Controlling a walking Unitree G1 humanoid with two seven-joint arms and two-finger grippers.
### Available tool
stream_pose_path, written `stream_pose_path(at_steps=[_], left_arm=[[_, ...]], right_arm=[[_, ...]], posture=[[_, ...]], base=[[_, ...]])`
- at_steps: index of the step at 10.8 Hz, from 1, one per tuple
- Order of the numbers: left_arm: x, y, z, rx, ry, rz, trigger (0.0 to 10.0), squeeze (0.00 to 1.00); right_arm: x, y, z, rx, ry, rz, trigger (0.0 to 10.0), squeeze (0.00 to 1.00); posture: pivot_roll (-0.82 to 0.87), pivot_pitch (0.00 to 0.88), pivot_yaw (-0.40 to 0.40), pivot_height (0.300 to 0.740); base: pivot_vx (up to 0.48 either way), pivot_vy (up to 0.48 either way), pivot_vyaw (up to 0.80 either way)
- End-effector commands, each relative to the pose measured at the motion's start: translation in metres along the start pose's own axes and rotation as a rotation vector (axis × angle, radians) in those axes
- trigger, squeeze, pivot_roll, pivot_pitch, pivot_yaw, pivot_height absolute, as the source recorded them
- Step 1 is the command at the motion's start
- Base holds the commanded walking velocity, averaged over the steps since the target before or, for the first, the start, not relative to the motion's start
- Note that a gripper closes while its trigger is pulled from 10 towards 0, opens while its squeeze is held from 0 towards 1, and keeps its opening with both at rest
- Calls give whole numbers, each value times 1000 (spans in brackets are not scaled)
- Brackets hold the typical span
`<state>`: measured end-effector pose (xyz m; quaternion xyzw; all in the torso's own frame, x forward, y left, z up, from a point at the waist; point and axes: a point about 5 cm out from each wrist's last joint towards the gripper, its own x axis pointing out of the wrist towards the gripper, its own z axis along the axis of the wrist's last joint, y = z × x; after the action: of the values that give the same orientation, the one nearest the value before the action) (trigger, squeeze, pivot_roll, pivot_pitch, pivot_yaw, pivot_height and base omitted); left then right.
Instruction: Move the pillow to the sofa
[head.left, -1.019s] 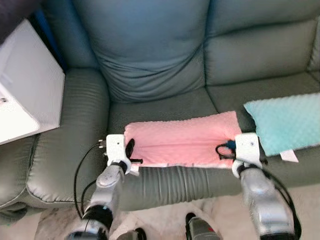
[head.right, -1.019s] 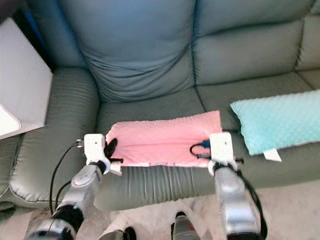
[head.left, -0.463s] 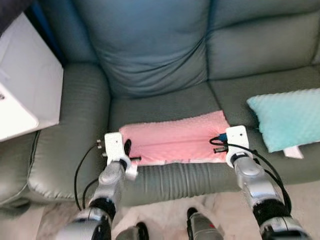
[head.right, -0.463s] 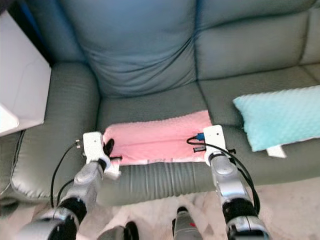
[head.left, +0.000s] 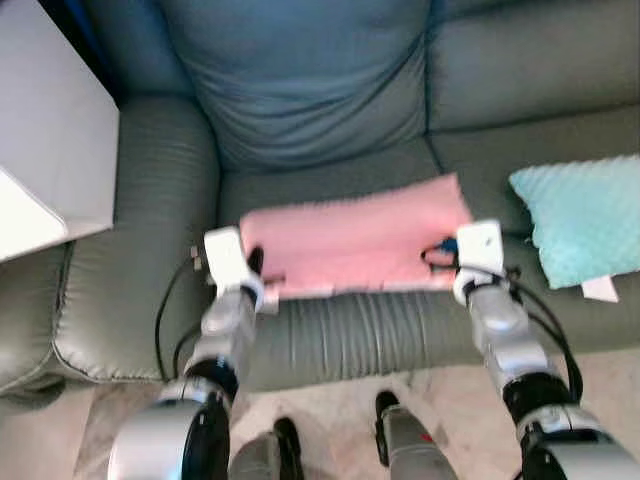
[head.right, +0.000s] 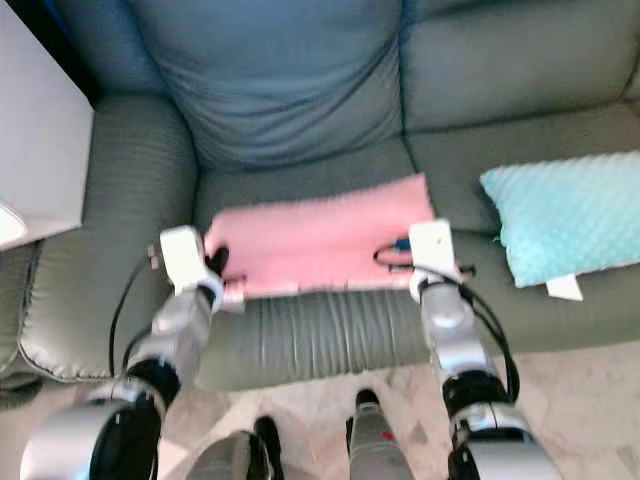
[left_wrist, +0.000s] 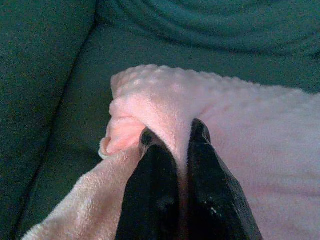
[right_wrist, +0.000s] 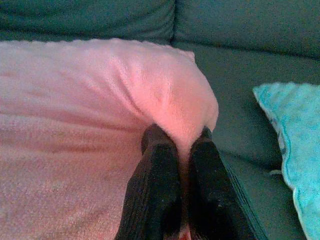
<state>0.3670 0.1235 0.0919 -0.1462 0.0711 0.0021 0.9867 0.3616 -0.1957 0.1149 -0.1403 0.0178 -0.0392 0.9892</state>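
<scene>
A flat pink pillow (head.left: 350, 235) lies on the seat of the grey-green sofa (head.left: 300, 110), near its front edge. My left gripper (left_wrist: 172, 137) is shut on the pillow's left corner, with pink fabric pinched between its black fingers (left_wrist: 152, 170). My right gripper (right_wrist: 177, 135) is shut on the pillow's right corner in the same way. In the eye views the left gripper (head.left: 252, 268) and the right gripper (head.left: 440, 255) sit at the two ends of the pillow, both arms reaching forward over the sofa's front.
A turquoise pillow (head.left: 585, 215) lies on the seat to the right, close to my right arm. A white box-like object (head.left: 45, 160) stands over the left armrest. A large back cushion (head.left: 300, 80) rises behind the pink pillow. Pale floor (head.left: 330, 420) lies below.
The whole picture has shifted, so the camera has moved. Both grippers still hold the pillow's corners; the pillow rests a little farther left on the seat.
</scene>
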Motion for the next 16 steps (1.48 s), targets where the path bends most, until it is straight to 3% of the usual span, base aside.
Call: stream_pose_path(at_steps=[1, 2, 6, 8, 10, 12, 14, 16], left_arm=[[-2, 21, 1, -21, -17, 66, 10000, 0], [0, 23, 7, -57, -36, 79, 10000, 0], [-11, 28, -21, -48, 53, 116, 10000, 0], [-12, 27, -23, -51, 61, 117, 10000, 0], [-10, 18, -21, -65, 64, 113, 10000, 0], [1, -1, -1, -100, 13, 81, 10000, 0], [4, -11, 4, -110, -4, 60, 10000, 0], [0, -7, -7, -92, 32, 71, 10000, 0]], right_arm=[[-2, -11, -7, 21, 10, -63, 10000, 0], [-1, -11, -6, 31, 3, -62, 10000, 0], [-2, -5, -16, 17, 35, -53, 10000, 0], [-2, -7, -17, 10, 38, -61, 10000, 0], [-2, -16, -18, -9, 29, -97, 10000, 0], [4, -30, -2, -32, -29, -141, 10000, 0], [6, -35, 1, -48, -44, -157, 10000, 0], [1, -30, -10, -51, -12, -142, 10000, 0]], posture=[[-301, 427, 150, 740], [-302, 431, 149, 740], [-295, 444, 145, 740], [-296, 445, 144, 740], [-294, 455, 147, 740], [-298, 463, 149, 740], [-302, 468, 148, 740], [-301, 474, 149, 740]], base=[[0, 0, 0], [0, 0, 0], [0, 0, 0], [0, 0, 0], [0, 0, 0], [0, 0, 0], [0, 0, 0], [0, 0, 0]])
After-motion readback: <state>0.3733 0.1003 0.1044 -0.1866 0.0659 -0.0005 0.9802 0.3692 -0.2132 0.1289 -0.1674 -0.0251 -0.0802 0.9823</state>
